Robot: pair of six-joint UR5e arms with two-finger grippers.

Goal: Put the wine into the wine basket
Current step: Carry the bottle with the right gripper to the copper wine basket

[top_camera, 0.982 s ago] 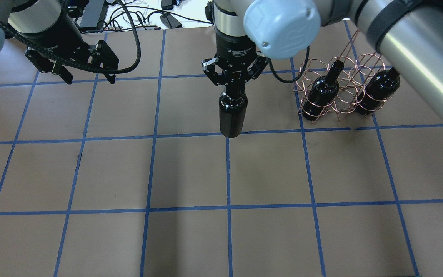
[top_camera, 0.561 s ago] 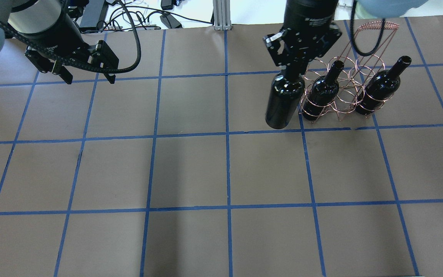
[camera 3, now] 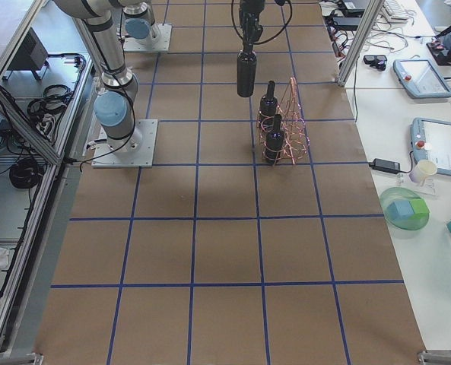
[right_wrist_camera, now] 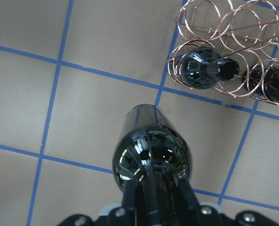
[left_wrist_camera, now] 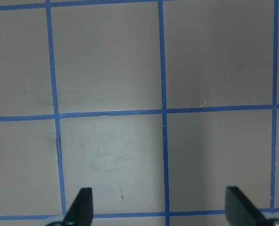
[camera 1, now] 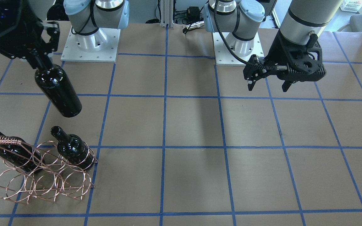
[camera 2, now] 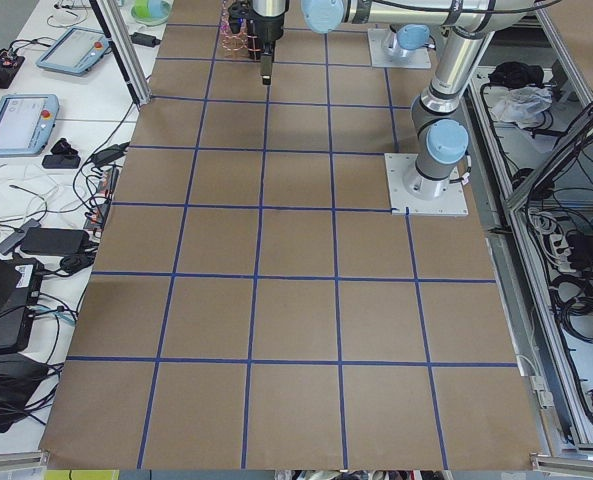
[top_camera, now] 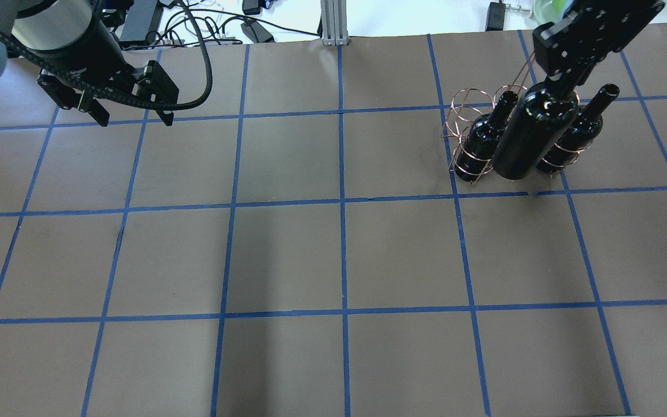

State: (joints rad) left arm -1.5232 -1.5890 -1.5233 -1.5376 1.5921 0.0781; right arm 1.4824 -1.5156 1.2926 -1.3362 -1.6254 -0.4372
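Note:
My right gripper is shut on the neck of a glossy black wine bottle and holds it in the air, hanging base down and upright. In the front view the bottle hangs on the robot's side of the copper wire wine basket, apart from it. In the overhead view it overlaps the basket between the two bottles standing in it. The right wrist view shows the held bottle beside the basket. My left gripper is open and empty, far to the left.
The brown table with a blue tape grid stretches wide in front of the basket. Cables and power bricks lie beyond its far edge. The left wrist view shows only bare table below the open fingers.
My right gripper has carried the bottle from the table's middle rightward to the basket. The left arm has not moved.

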